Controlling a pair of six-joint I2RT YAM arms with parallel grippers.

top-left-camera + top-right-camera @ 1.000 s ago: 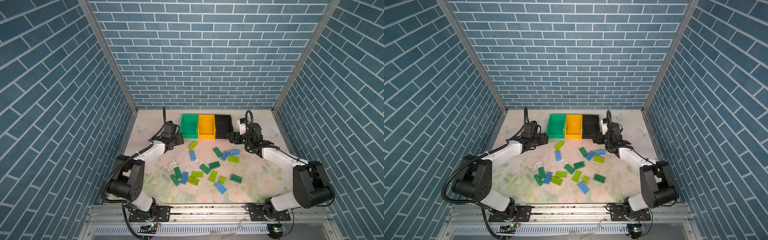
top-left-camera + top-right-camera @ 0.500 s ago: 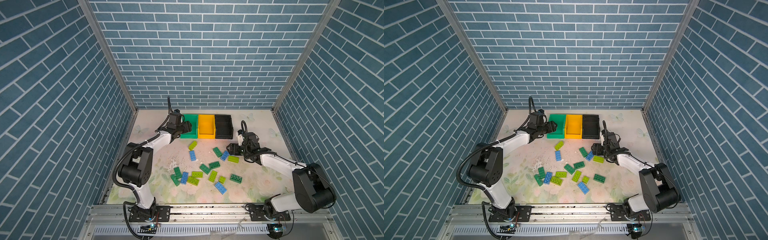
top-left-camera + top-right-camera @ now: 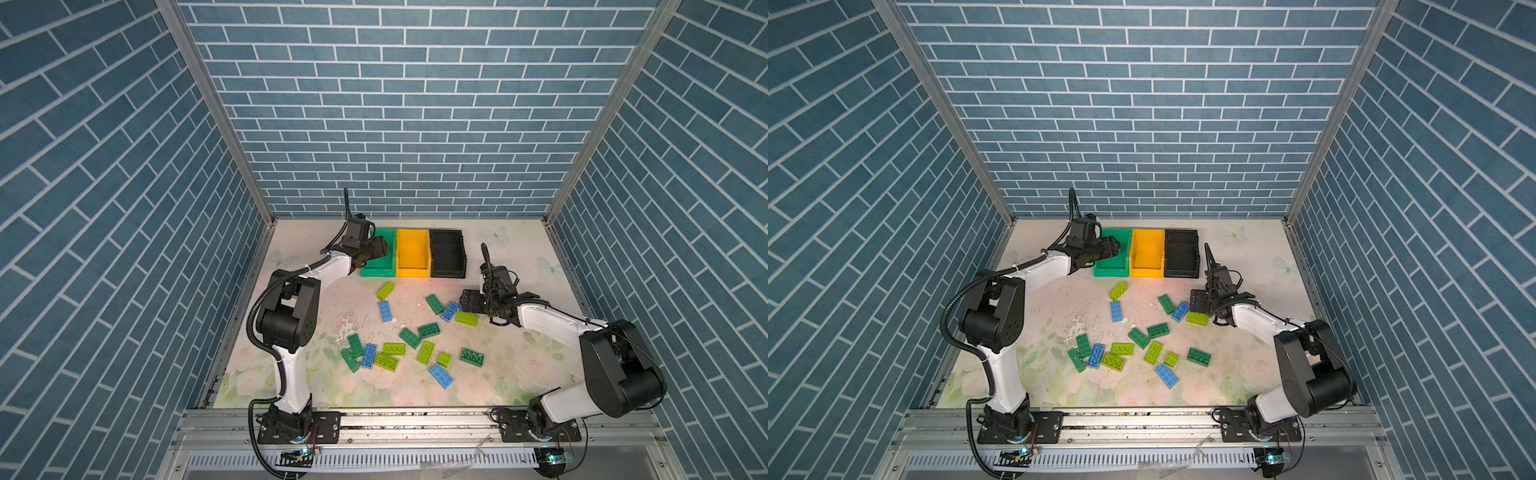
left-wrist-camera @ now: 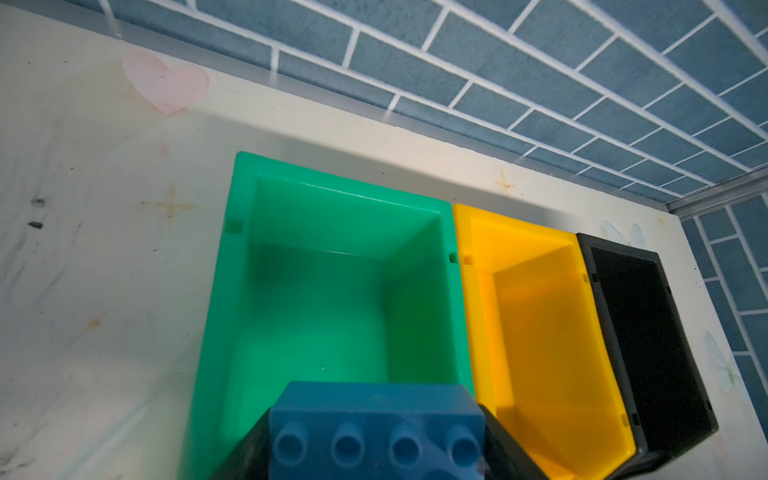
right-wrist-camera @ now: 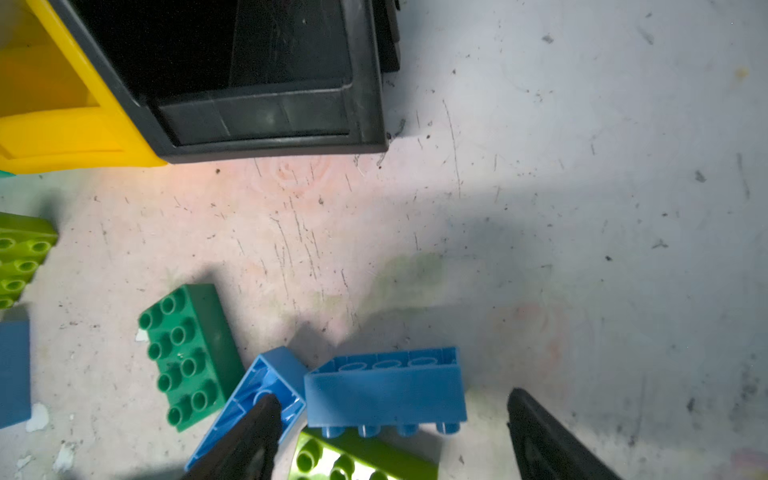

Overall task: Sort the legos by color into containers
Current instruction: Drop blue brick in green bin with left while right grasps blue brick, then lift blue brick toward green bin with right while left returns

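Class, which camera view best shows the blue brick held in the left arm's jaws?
The left wrist view: the blue brick sits close, studs clear, at the green bin. In both top views the left gripper hides it; the right wrist view misses it.

The containers [image 3: 412,272] sit abutting, legos [image 3: 428,330] scattered before them, a blue lego [image 4: 376,415] held above the green container [image 4: 340,189].
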